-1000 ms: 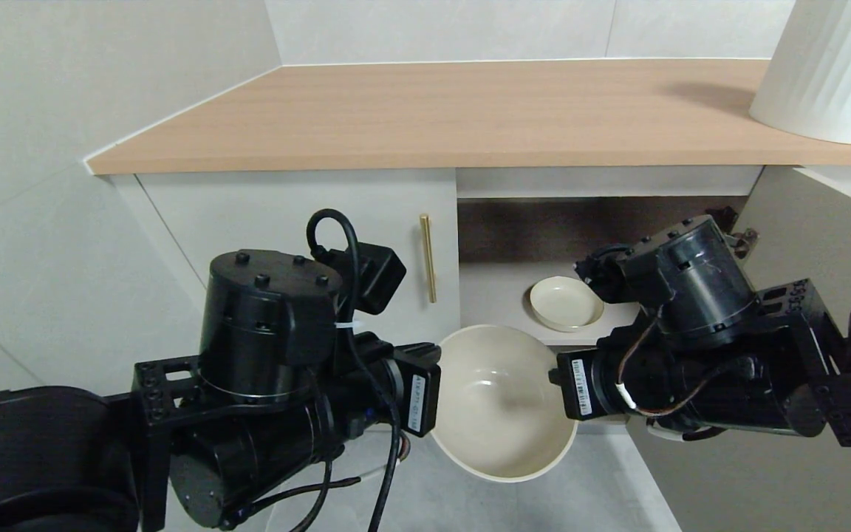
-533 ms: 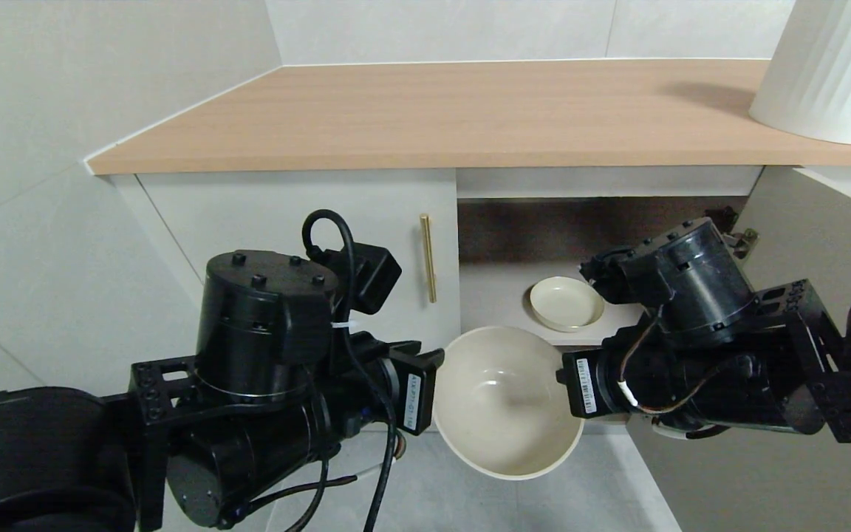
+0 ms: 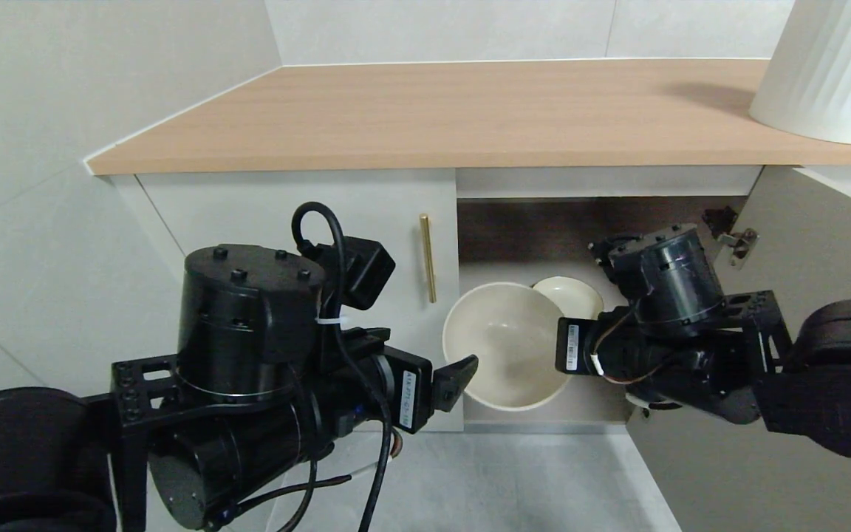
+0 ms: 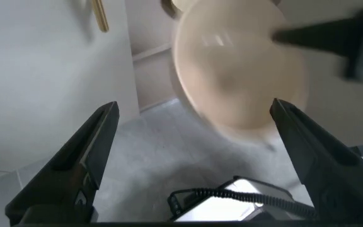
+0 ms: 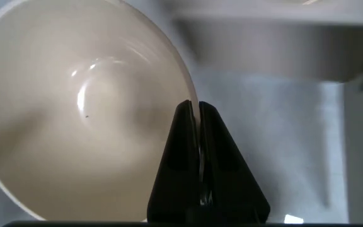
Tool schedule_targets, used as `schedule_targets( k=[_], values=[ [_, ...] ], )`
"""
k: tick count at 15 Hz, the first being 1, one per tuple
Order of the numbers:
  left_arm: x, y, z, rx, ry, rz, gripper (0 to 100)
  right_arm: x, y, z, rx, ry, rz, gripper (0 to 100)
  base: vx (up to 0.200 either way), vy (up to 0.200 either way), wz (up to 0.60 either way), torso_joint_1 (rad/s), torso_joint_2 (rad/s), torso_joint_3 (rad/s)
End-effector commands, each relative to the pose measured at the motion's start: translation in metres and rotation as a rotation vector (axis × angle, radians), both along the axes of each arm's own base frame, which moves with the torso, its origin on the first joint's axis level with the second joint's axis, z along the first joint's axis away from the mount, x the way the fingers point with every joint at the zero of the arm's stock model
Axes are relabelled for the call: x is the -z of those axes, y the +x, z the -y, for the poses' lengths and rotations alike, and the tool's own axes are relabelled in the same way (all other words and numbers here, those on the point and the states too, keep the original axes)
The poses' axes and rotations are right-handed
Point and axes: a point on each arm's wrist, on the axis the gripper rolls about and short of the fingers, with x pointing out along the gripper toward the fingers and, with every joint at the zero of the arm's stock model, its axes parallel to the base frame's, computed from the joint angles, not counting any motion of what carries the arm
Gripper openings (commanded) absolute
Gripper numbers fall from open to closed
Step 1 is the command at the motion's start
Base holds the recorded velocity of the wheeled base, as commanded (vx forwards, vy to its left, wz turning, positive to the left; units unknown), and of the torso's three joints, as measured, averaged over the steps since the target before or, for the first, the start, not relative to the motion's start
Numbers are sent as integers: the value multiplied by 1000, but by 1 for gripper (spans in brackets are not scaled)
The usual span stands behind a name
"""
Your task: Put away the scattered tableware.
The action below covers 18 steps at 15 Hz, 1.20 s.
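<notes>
Carried forward since a second ago, the bowl [image 3: 503, 343] now hangs at the front edge of the cabinet shelf [image 3: 492, 273], pinched by its rim in my right claw [image 3: 555, 347] for sliding in, while my left claw [image 4: 194, 108], released, gapes wide below that shelf.

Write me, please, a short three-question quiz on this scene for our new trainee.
1. True or false: the left tool is shut on the bowl.
2. Where does the right tool grip the bowl? A. its rim B. its base C. its inside centre
3. Short answer: what lies on the cabinet shelf behind the bowl?

Key: 1 false, it is open and apart; 2 A; 3 a small dish.
</notes>
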Motion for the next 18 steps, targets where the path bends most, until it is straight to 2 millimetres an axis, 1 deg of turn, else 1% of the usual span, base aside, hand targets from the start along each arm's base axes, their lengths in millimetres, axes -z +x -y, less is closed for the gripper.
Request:
schedule_targets(
  k=[1,2,3,4,5,6,9,12,13,14,15,16,18],
  values=[
    [-5,-2,-3,-1,-12,12,100,38,29,6,108,-36,-5,0,0,0,0,0,0,0],
    [-6,-3,-3,0,-16,13,100,45,38,9,133,-23,11,0,0,0,0,0,0,0],
    [-6,-3,-3,0,-16,13,100,45,38,9,133,-23,11,0,0,0,0,0,0,0],
    [-7,-4,-4,0,-19,18,100,50,65,23,224,22,86,0,0,0,0,0,0,0],
    [-8,-4,-4,0,-21,20,100,56,79,32,274,23,108,0,0,0,0,0,0,0],
    [-8,-4,-4,0,-21,20,100,63,89,37,302,21,108,0,0,0,0,0,0,0],
    [-9,-5,-5,0,-25,23,100,69,114,43,349,29,122,0,0,0,0,0,0,0],
    [-9,-5,-5,0,-25,23,100,72,134,55,402,39,136,0,0,0,0,0,0,0],
    [-9,-5,-5,0,-23,22,100,72,138,56,410,49,142,0,0,0,0,0,0,0],
    [-8,-4,-5,0,-23,21,100,71,146,61,438,71,153,0,0,0,0,0,0,0],
    [-8,-4,-4,0,-21,20,100,72,151,63,451,78,155,0,0,0,0,0,0,0],
    [-8,-4,-4,0,-22,20,100,73,152,63,451,78,155,0,0,0,0,0,0,0],
    [-8,-4,-4,0,-21,19,100,77,162,68,471,86,161,0,0,0,0,0,0,0]
  ],
)
